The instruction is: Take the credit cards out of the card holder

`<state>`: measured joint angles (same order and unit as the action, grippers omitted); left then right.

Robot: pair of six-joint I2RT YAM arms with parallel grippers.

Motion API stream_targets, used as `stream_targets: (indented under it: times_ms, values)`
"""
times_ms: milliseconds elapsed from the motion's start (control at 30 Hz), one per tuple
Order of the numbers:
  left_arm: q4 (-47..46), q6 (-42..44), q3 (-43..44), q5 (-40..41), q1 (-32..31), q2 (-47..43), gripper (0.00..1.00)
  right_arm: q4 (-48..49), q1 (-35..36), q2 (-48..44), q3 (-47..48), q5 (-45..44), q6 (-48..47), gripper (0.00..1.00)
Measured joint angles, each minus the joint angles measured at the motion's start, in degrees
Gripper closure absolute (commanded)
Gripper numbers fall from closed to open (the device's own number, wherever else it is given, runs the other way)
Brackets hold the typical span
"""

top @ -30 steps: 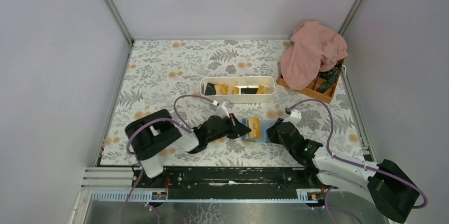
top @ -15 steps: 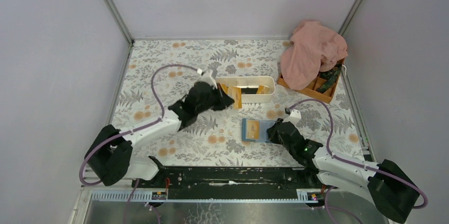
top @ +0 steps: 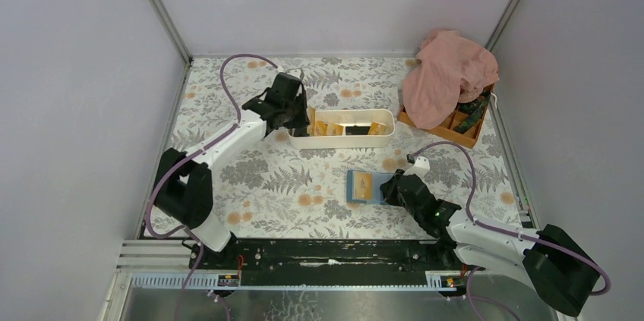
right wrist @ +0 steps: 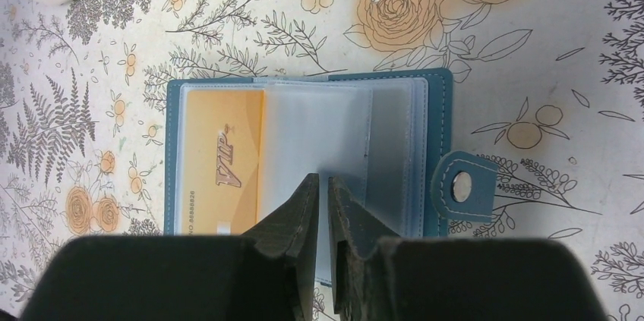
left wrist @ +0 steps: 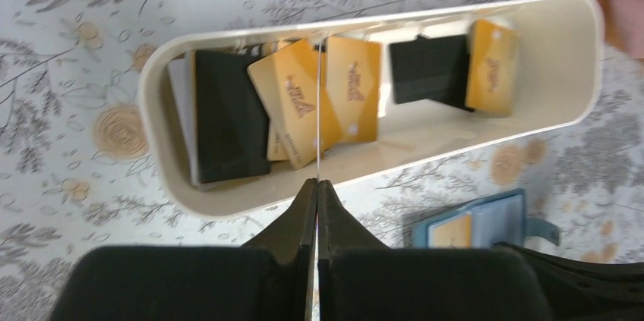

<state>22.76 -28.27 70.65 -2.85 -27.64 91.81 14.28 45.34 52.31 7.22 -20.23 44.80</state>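
Over the tray [top: 342, 141] near the middle of the table [top: 228, 93], the left gripper [left wrist: 317, 184] pinches a card [top: 310, 118], which it should drop by opening. The right gripper [right wrist: 323, 184], nearly closed, pins the card holder [right wrist: 437, 108], which still contains an orange card [right wrist: 216, 162].

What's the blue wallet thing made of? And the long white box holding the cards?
The blue card holder looks like leather or fake leather: matte, stitched edges. Its pockets look like clear plastic, its snap shiny metal. The white tray looks like smooth, slightly glossy plastic with rounded corners.

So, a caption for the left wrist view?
Left pincer holds a card edge-on above the white tray of orange and black cards.
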Motion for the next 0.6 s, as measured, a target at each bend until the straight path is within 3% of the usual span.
stream_targets:
  times_ms: [267,600]
  values:
    - [6.73,1.25,3.06,4.28,0.44,2.10,1.00,1.53,0.00,0.04,-0.68,0.46,0.00,0.84]
    - [9.75,2.32,7.72,2.45,1.81,8.90,1.00,2.58,0.00,0.83,-0.68,0.87,0.00,0.84]
